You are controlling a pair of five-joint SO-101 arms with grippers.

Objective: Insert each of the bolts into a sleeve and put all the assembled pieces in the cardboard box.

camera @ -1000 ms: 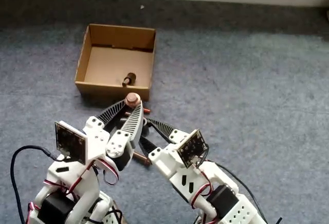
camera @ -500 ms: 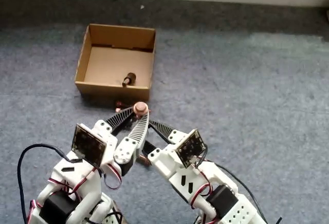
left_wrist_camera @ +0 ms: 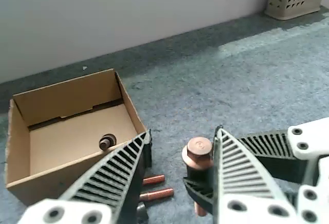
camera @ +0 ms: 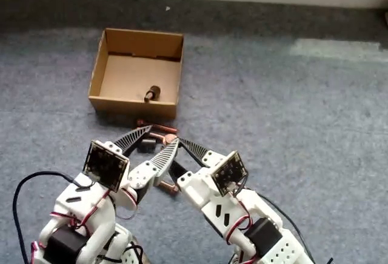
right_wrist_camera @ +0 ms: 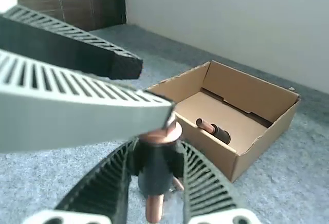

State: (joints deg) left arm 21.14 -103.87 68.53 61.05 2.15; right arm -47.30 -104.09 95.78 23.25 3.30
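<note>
Grey carpet (camera: 291,106) is the work surface. An open cardboard box (camera: 134,105) sits upper left in the high view, with one assembled piece (camera: 151,93) lying inside near the front wall. Both arms come up from bottom centre, grippers meeting just below the box. The left gripper (left_wrist_camera: 182,131) is spread wide and grips nothing, with its fingers on either side of the right arm's load. The right gripper (right_wrist_camera: 157,149) pinches a black sleeve (right_wrist_camera: 154,168) with a copper bolt (right_wrist_camera: 154,207) through it. The bolt is upright, head up, shank tip sticking out below. Two loose bolts (left_wrist_camera: 157,194) lie side by side on the carpet just in front of the box. A further bolt (camera: 168,186) lies lower centre between the arms. No print on the box is legible.
</note>
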